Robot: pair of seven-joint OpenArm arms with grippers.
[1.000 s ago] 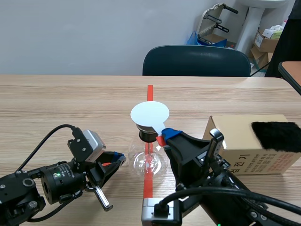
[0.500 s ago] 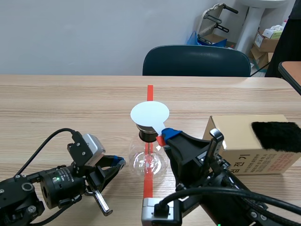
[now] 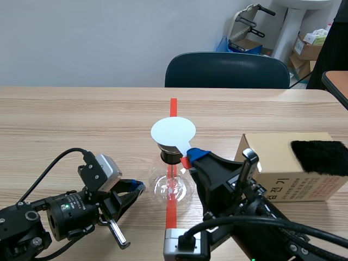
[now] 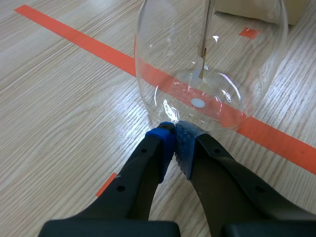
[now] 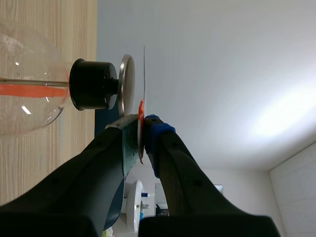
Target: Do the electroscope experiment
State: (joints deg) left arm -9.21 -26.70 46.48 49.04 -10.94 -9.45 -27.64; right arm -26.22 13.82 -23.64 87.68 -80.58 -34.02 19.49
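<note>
Black arms, cables, blue dotted pads

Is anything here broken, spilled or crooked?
Nothing stands out. The glass electroscope stands upright and unbroken on the tape line; the right pincer holds a white disc just above its metal cap.

The right gripper pinches a thin white disc, seen edge-on, by its orange tab. The disc stands just beside the metal plate, not touching it. The plate tops the black stopper of a glass flask on the wooden table.
</note>
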